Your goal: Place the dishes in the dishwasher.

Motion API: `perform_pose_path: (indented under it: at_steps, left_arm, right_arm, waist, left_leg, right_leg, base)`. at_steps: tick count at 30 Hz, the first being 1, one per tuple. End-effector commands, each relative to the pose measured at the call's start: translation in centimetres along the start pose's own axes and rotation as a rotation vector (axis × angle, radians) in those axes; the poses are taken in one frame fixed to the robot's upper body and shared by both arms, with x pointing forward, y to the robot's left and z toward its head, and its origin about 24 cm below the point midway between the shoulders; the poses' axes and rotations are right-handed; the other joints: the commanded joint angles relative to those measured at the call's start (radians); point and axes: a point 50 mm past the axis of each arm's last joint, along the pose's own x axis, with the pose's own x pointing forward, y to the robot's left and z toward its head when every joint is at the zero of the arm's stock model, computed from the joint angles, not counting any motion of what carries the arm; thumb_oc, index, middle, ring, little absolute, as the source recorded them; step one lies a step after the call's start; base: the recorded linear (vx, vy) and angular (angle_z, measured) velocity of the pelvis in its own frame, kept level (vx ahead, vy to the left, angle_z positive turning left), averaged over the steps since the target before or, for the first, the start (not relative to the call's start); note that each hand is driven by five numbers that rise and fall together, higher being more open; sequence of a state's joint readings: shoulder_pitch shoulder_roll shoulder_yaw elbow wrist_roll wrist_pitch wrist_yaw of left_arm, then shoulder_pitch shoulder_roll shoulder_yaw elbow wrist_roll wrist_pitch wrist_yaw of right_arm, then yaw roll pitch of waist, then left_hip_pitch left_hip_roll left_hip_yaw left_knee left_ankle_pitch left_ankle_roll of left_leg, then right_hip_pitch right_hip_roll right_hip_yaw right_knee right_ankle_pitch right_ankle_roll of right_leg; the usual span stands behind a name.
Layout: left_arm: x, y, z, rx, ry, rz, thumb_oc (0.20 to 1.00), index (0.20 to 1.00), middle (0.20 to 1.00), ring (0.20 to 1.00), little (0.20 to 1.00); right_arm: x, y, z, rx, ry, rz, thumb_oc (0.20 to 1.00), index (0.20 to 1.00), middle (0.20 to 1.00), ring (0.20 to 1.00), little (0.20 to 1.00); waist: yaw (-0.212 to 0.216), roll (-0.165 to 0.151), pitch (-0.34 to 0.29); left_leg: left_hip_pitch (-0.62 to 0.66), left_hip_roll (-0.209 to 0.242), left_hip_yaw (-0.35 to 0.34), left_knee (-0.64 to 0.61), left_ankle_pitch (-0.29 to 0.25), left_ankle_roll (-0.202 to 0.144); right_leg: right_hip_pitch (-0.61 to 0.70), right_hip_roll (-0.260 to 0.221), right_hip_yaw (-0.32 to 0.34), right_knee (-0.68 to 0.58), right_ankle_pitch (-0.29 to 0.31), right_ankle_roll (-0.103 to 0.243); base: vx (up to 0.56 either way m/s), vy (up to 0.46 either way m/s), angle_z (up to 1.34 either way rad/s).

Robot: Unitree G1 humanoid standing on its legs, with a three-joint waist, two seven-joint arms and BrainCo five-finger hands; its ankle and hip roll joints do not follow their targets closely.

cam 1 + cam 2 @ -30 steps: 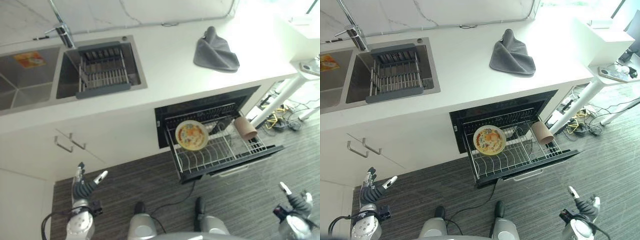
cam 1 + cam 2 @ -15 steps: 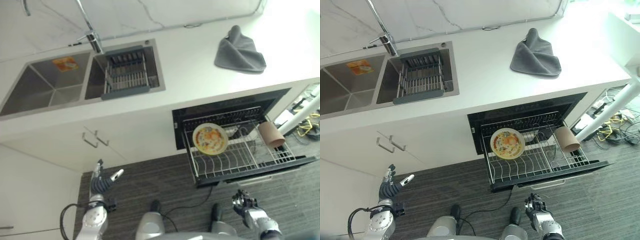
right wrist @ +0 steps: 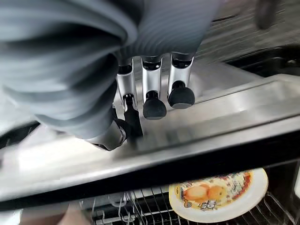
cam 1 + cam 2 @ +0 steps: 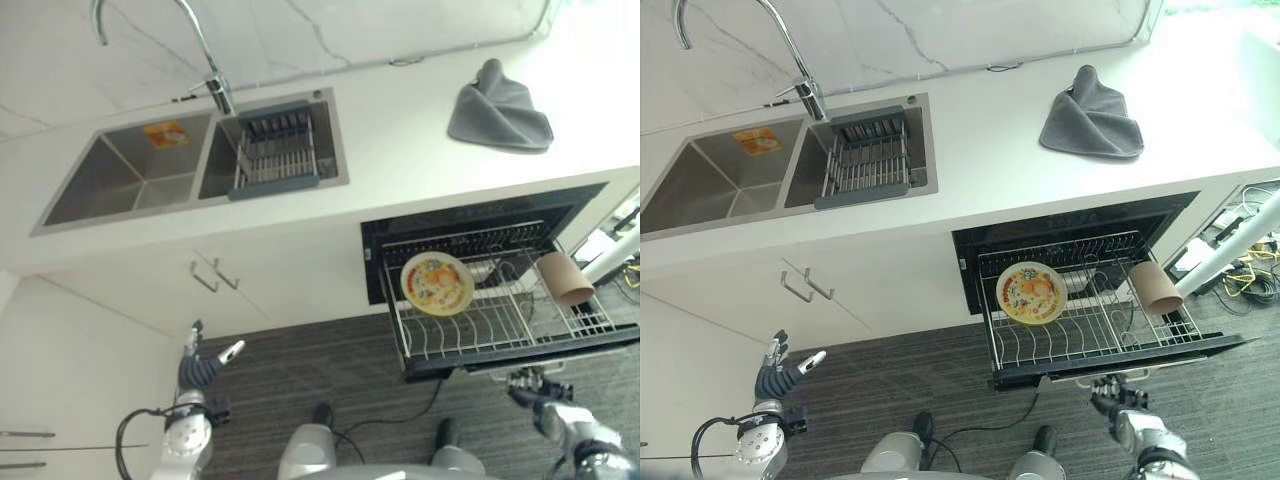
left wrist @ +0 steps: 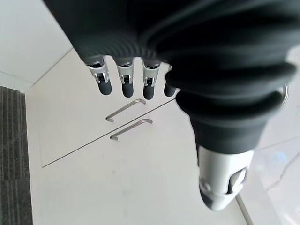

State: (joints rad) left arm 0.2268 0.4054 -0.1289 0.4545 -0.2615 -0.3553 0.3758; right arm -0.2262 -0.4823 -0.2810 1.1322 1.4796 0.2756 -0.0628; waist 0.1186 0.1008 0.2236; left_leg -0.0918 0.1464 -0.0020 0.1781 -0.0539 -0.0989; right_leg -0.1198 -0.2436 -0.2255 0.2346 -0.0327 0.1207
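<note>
- Dishes for this task are already racked: a round yellow plate with an orange-red pattern (image 4: 1031, 292) lies flat on the pulled-out wire dishwasher rack (image 4: 1080, 335).
- At the rack's right end a brown cylindrical cup (image 4: 1155, 287) lies on its side, mouth toward the front, propped against the wire wall.
- Everything else in the rack reads as bare wire; a dark shape behind the plate is too small to identify.
- The black dishwasher opening (image 4: 1070, 222) sits under the white countertop (image 4: 980, 140), with the rack drawn fully out over the dark striped floor (image 4: 940, 380).
- The right hand (image 4: 1118, 400) hangs just below the rack's front edge; in its wrist view the fingers (image 3: 180, 96) are loosely curled and grip nothing, with the steel front of the dishwasher drawer (image 3: 197, 136) just past them, so I judge it is positioned to push the rack in.
- The left hand (image 4: 780, 372) is low beside the white cabinet doors (image 5: 117, 154), fingers straight, thumb spread, empty and idle.
- A steel double sink (image 4: 740, 180) holds a grey draining rack (image 4: 868, 155) with no dishes visible in it.
- A crumpled grey cloth (image 4: 1092, 117) lies on the counter, well apart from the sink.
</note>
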Motion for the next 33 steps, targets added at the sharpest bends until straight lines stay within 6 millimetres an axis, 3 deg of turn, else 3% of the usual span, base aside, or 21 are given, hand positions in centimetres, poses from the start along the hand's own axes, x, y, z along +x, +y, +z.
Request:
perform_pose_path:
  at_steps: [1,5,7,9,12,20,25,29,33]
  left_arm:
    - [1.3,0.9,2.4,-0.002,-0.115,0.02,1.0,1.0,1.0,1.0,1.0]
    - [1.5,0.6,2.4,0.004,-0.115,0.012,1.0,1.0,1.0,1.0,1.0]
    - [1.6,0.6,2.4,0.025,-0.111,0.006,1.0,1.0,1.0,1.0,1.0]
    - [1.6,0.7,2.2,0.041,-0.096,0.0,1.0,1.0,1.0,1.0,1.0]
    - [1.5,0.7,2.0,0.053,-0.087,-0.012,1.0,1.0,1.0,1.0,1.0]
    - [1.0,0.3,1.3,0.081,-0.056,-0.03,1.0,1.0,1.0,1.0,1.0]
    - [0.8,0.4,0.7,0.09,-0.017,-0.04,1.0,1.0,1.0,1.0,1.0]
    - [0.6,0.1,0.5,0.09,-0.011,-0.06,1.0,1.0,1.0,1.0,1.0]
    - [0.4,-0.4,0.4,0.076,-0.018,-0.081,1.0,1.0,1.0,1.0,1.0]
  right_arm:
    - [0.2,5.1,0.5,-0.121,-0.06,0.168,0.2,0.2,0.2,0.2,0.2]
    - [-0.1,7.1,1.6,-0.272,-0.079,0.218,0.2,0.2,0.2,0.2,0.2]
    - [-0.5,9.4,2.4,-0.354,-0.057,0.278,0.2,0.2,0.2,0.2,0.2]
    - [-0.6,10.7,1.9,-0.407,-0.021,0.304,0.2,0.2,0.2,0.2,0.2]
    - [-0.5,11.1,1.2,-0.423,0.013,0.296,0.2,0.2,0.2,0.2,0.2]
    - [-0.7,12.5,2.0,-0.482,-0.014,0.268,0.2,0.2,0.2,0.2,0.2]
    - [-1.8,15.7,3.4,-0.534,-0.091,0.315,0.2,0.2,0.2,0.2,0.2]
    - [-3.1,18.7,5.0,-0.564,-0.174,0.348,0.2,0.2,0.2,0.2,0.2]
    - [-6.0,23.3,7.2,-0.601,-0.301,0.402,0.2,0.2,0.2,0.2,0.2]
  waist:
    - [0.014,-0.042,0.053]
    - [0.02,-0.044,0.066]
    - [0.03,-0.048,0.075]
    - [0.035,-0.047,0.08]
    - [0.039,-0.044,0.08]
    - [0.06,-0.004,0.084]
    - [0.071,0.04,0.103]
    - [0.083,0.081,0.118]
    - [0.106,0.134,0.145]
  left_leg:
    - [-0.111,0.064,-0.029,0.233,-0.095,-0.023]
    - [-0.136,0.067,-0.034,0.308,-0.139,-0.016]
    - [-0.152,0.071,-0.039,0.371,-0.171,-0.01]
    - [-0.161,0.072,-0.045,0.403,-0.186,-0.009]
    - [-0.167,0.071,-0.049,0.41,-0.186,-0.009]
    - [-0.156,0.057,-0.055,0.357,-0.149,-0.018]
    - [-0.182,0.041,-0.061,0.332,-0.117,-0.027]
    - [-0.188,0.019,-0.067,0.244,-0.059,-0.033]
    - [-0.214,-0.019,-0.085,0.15,0.014,-0.04]
  right_leg:
    - [0.033,-0.024,0.02,0.14,-0.155,-0.038]
    - [-0.01,-0.033,0.033,0.237,-0.191,-0.049]
    - [-0.045,-0.045,0.038,0.324,-0.22,-0.057]
    - [-0.069,-0.055,0.042,0.373,-0.233,-0.06]
    - [-0.085,-0.062,0.045,0.393,-0.236,-0.061]
    - [-0.101,-0.089,0.045,0.394,-0.228,-0.048]
    - [-0.154,-0.115,0.059,0.43,-0.234,-0.042]
    - [-0.19,-0.124,0.07,0.419,-0.23,-0.034]
    - [-0.248,-0.127,0.078,0.418,-0.23,-0.03]
  base:
    - [-0.04,0.011,0.01]
    - [-0.02,0.004,0.01]
    - [0.02,-0.045,0.06]
    - [0.05,-0.04,0.07]
    - [0.04,-0.014,0.02]
    - [0.06,0.033,0.03]
    - [0.05,0.041,0.03]
    - [0.03,0.04,0.06]
    - [-0.04,0.033,0.11]
